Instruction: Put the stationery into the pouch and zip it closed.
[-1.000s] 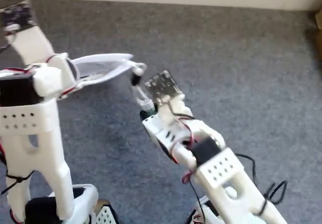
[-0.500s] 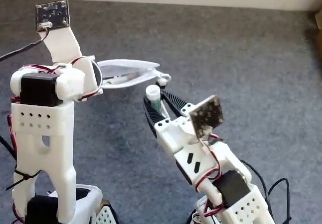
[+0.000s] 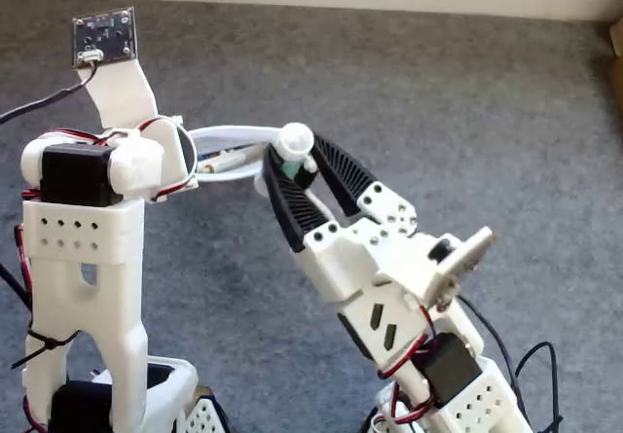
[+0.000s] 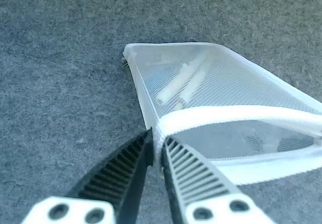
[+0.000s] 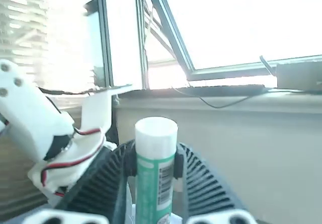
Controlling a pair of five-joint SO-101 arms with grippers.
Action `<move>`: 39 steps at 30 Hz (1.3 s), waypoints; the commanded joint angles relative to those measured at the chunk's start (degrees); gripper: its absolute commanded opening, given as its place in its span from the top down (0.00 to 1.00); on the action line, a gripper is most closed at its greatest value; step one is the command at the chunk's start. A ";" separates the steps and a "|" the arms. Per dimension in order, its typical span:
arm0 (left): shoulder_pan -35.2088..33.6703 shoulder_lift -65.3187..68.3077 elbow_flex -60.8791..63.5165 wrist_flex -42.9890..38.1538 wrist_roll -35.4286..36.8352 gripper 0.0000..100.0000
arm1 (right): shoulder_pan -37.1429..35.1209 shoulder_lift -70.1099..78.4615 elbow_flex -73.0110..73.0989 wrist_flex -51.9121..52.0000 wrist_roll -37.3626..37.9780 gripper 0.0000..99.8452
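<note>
Black ribbed right gripper (image 3: 297, 175) at centre, pinching glue stick (image 3: 293, 149) upright, white cap up, by right end of mesh pouch (image 3: 234, 139). Left gripper (image 4: 156, 142) clamped on pouch rim corner; mouth agape, white pens (image 4: 183, 80) inside. Grey carpet (image 3: 487, 112) open right and far.

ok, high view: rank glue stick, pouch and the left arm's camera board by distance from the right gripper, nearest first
1. glue stick: held in the right gripper itself.
2. pouch: just beside it, toward the left arm.
3. camera board: farthest, up at the far-left corner above that arm.
</note>
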 commanded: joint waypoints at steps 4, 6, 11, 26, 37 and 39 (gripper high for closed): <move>1.01 -1.10 -0.22 0.09 0.18 0.99 | -0.92 6.29 -0.75 -7.43 -0.35 1.00; 1.01 -1.10 -0.22 0.09 0.18 0.99 | -0.84 10.68 -0.75 -9.98 -0.35 1.00; 0.92 -1.10 -0.22 0.09 0.18 0.99 | -0.84 17.89 -0.84 -16.13 -0.26 1.00; -2.42 -1.10 -0.22 0.18 0.09 0.99 | -0.66 34.77 -0.22 -31.08 13.01 1.00; -3.30 -1.10 -0.13 0.26 0.09 0.99 | 0.13 36.18 -0.13 -28.18 19.34 0.98; -3.30 -1.10 -0.13 0.26 0.09 0.99 | 0.13 36.09 -0.31 -24.40 19.25 0.92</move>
